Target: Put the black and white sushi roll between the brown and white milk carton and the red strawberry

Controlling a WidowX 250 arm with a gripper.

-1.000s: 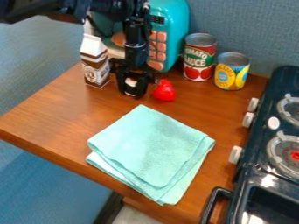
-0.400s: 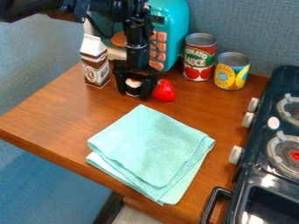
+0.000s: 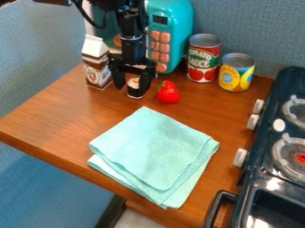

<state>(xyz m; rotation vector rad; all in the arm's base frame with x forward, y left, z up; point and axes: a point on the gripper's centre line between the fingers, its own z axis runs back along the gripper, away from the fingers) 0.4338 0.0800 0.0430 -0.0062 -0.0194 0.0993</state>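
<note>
The gripper (image 3: 132, 87) hangs at the upper left of the work surface, pointing down and open. Its two fingers stand on either side of a small black-and-white roll-shaped piece (image 3: 135, 91), which rests upright on the wooden table; the upper part of this piece lies partly behind the gripper. Just right of it is a red toy strawberry (image 3: 168, 92). A brown-and-white carton (image 3: 96, 63) stands close on the left. In front lies a folded light-teal cloth (image 3: 154, 153).
A turquoise toy microwave (image 3: 173, 26) stands behind the gripper. To its right are a red tomato sauce can (image 3: 203, 59) and a yellow-and-blue can (image 3: 236, 73). A dark toy stove (image 3: 262, 178) lines the right side of the wooden table (image 3: 53, 113).
The gripper has lifted a little and shifted slightly left, so more of the black-and-white piece shows between its fingers. Cloth, strawberry, carton and cans have stayed where they were.
</note>
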